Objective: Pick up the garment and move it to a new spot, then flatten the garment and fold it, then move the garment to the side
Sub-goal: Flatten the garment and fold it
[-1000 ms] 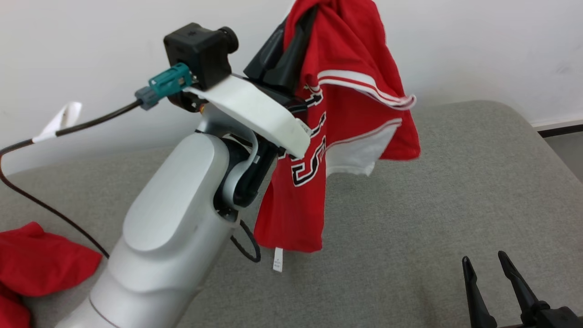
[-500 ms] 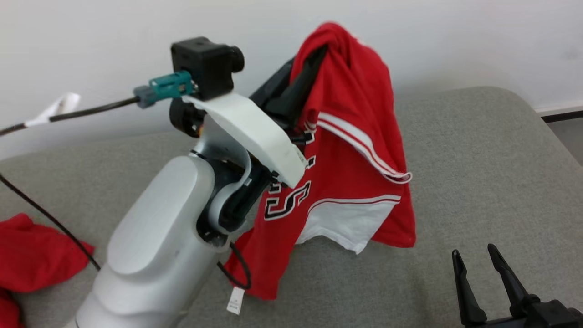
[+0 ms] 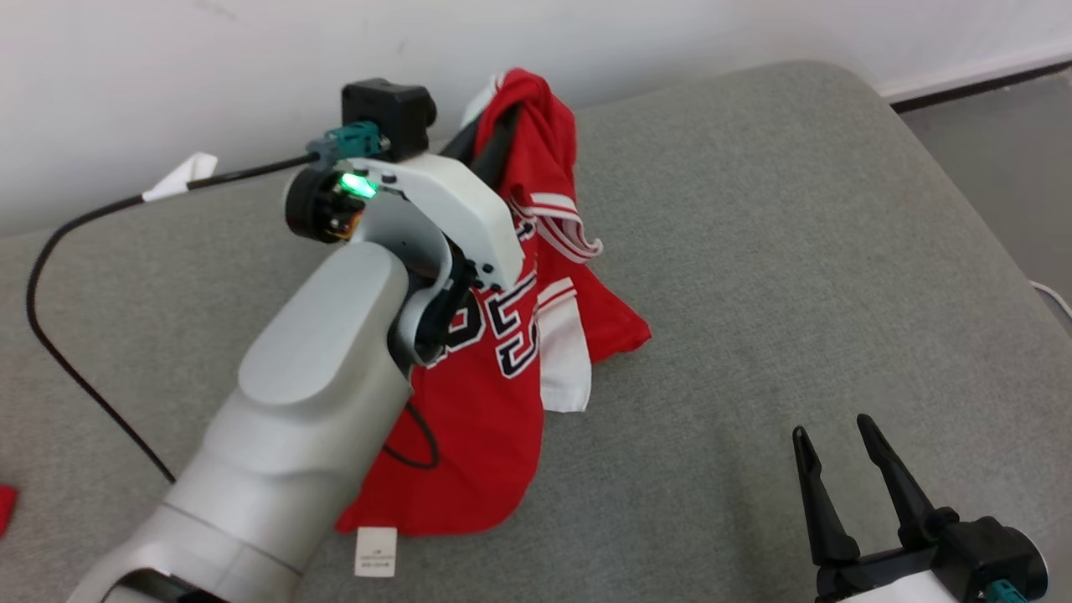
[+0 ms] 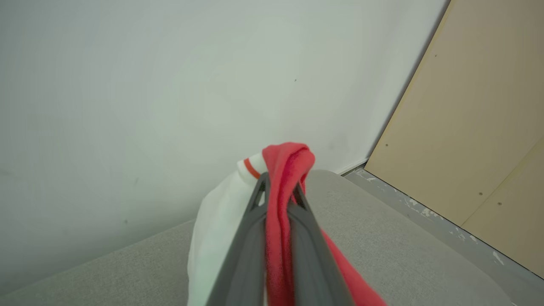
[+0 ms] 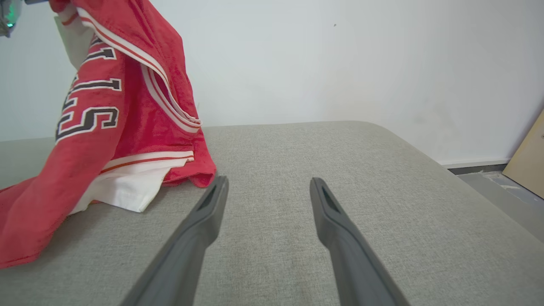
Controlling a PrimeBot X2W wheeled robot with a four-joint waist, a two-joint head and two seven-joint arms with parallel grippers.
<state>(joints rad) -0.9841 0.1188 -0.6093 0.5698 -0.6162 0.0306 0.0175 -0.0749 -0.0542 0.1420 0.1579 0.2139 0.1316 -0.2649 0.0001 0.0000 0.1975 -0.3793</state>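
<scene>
Red shirt point(image 4: 288, 158) cloth is bunched and clamped between the two dark fingers of the left hand point(image 4: 278, 187), closed tight on it. The left wrist view gives this grip close up: a red fold rises past the fingertips, with a white part bearing a red stripe pushed out on the left of the frame. Beyond it stand a pale wall point(image 4: 127, 85) and, at the right edge, a tan board point(image 4: 488, 127) over a scuffed floor point(image 4: 425, 208).

From the head view comes the whole drape. The shirt is lifted at upper centre and runs down toward lower centre, where its lower half lies spread on the grey fabric worktop point(image 3: 796, 251). A white label point(image 3: 375, 551) sticks out from the hem at the bottom of the frame. A green light point(image 3: 356, 182) glows on the left wrist, and a black cable point(image 3: 50, 276) loops across the left side.

At lower right the right hand point(image 3: 829, 431) is open, fingers spread, empty, well apart from the shirt.

Seen side-on in the right wrist view, the shirt hangs at upper left. It is red, with white-and-red striped trim, a white panel near the bottom and black characters edged in white. Its lowest corner rests on the worktop at the lower left edge of the frame.
</scene>
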